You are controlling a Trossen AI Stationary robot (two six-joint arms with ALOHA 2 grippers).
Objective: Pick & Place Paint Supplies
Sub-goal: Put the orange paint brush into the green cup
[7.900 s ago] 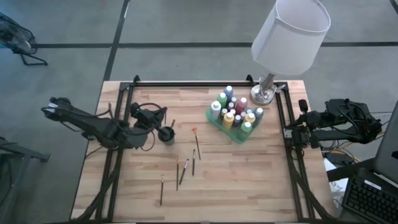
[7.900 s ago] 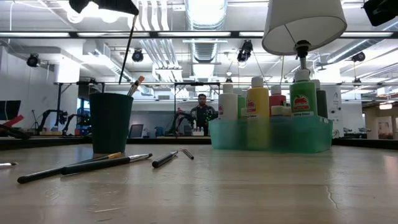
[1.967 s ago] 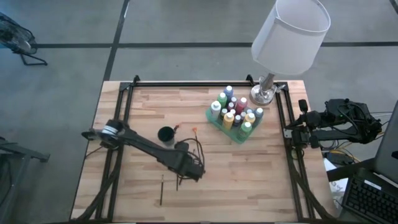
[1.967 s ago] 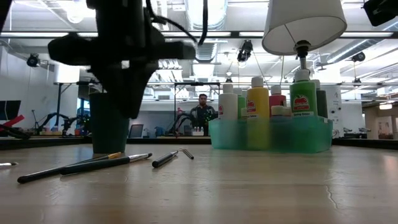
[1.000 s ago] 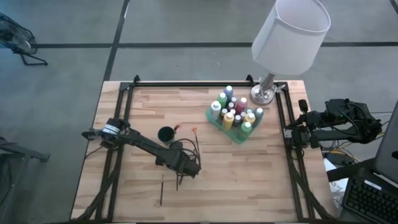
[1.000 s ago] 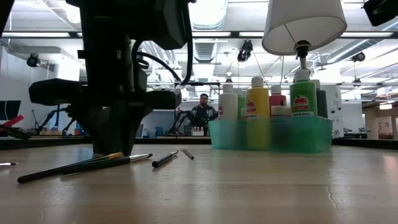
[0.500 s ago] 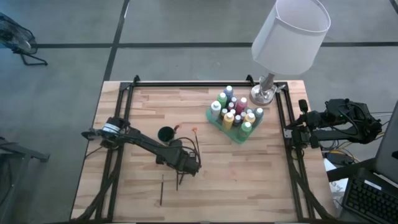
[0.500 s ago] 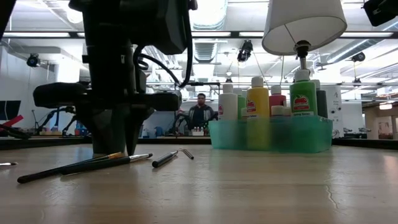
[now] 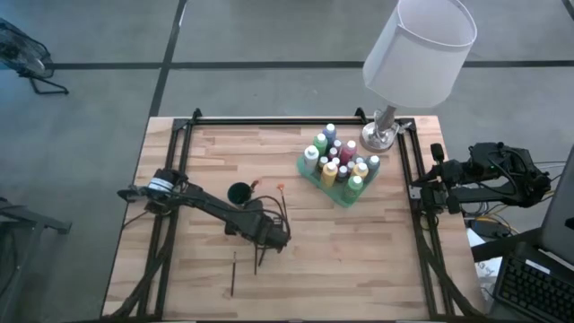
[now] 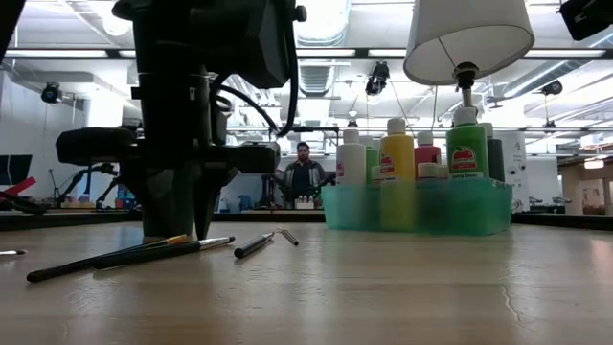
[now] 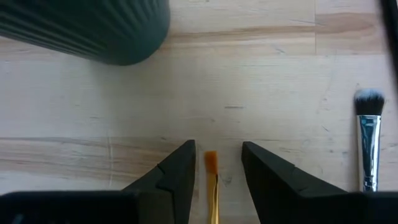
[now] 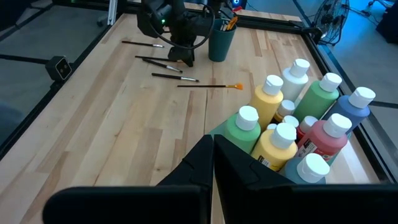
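**Spotter:** Two fingers are bracketing one brush right now. You are holding the left gripper [image 11: 216, 163] low over the counter [image 11: 261, 81] with its jaws part open, and the orange-tipped brush [image 11: 212, 180] is lying in the gap between them, its bristles pointing forward and its handle running back under the wrist. Nothing is gripped yet, as far as I am seeing; wood is showing on both sides of the brush.

**Operator:** Which way is its long axis running against the jaws?

**Spotter:** It is running straight along your line of sight, so the jaws are standing across it, one on each side. I am judging that a plain squeeze is all the next move is asking for. A second brush with a dark blue-black tuft [image 11: 367, 134] is lying off to one side, outside the jaws and about parallel.

**Operator:** And farther out?

**Spotter:** The dark green cup [image 11: 87, 28] is sitting ahead of the gripper and off to the other side, well within the left arm's reach. Beyond that, the paint bottles [image 9: 337, 162] are standing packed in the green tray [image 9: 305, 169] by the lamp [image 9: 414, 56]. The right gripper [image 12: 212, 149] is waiting shut and empty at the far edge, so the left arm is much the nearer one.
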